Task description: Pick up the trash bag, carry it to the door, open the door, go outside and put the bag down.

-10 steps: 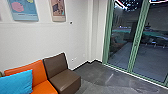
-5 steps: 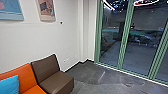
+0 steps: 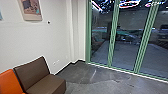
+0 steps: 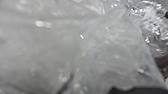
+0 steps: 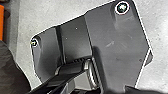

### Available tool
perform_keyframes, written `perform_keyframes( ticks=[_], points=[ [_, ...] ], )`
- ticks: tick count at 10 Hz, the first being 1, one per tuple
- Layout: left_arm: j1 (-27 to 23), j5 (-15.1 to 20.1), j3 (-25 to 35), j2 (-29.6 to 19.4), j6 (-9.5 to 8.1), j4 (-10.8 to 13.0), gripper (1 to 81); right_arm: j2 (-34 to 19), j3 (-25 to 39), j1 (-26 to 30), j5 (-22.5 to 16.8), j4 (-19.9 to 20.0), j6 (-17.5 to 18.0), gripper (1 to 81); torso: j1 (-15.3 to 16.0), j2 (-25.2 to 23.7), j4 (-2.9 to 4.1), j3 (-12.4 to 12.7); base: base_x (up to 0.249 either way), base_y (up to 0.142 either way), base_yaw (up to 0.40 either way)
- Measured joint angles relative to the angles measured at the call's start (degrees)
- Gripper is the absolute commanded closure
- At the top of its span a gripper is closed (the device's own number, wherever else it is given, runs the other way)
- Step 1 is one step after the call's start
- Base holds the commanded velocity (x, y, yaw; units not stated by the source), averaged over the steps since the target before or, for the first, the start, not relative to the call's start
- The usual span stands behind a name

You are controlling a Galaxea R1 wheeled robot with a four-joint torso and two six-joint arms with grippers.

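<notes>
In the head view, the glass door (image 3: 113, 35), with its green frame, stands at one o'clock, beyond the grey floor (image 3: 85, 72). The brown chair (image 3: 35, 75) is at ten o'clock, near the robot, with the orange chair (image 3: 9, 81) just beside it. I think the robot is on the carrying part, and the door is not reached.

In the left wrist view, the bag (image 4: 50, 47) lies very close to the camera: thin, cloudy plastic with soft folds, and beside it some brighter crumpled plastic (image 4: 151, 23). I cannot tell if the left gripper is spread, pressed together or pinching the bag. By my judgement the bag is rather light, limp and a little slippery, and it will probably swing when the robot turns. The film can stretch or tear under one small pinch, so the better hold is at the gathered neck, with several folds taken together; where this neck is, I cannot tell.

In the right wrist view there is a dark, angular plate with two screws, which I cannot identify. The state of the right gripper I also cannot tell.
</notes>
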Motion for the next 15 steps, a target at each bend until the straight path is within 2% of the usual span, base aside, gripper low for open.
perform_keyframes(
  ticks=[15],
  points=[
    [0.01, 0.00, -0.50, 0.66, 0.00, 0.02, 81.1, 0.16, 0.00, -0.13, 0.00, -0.02, 0.00, 1.0, 0.00, 0.00, 0.00, 0.00, 0.000, 0.000, -0.324]
  ],
)
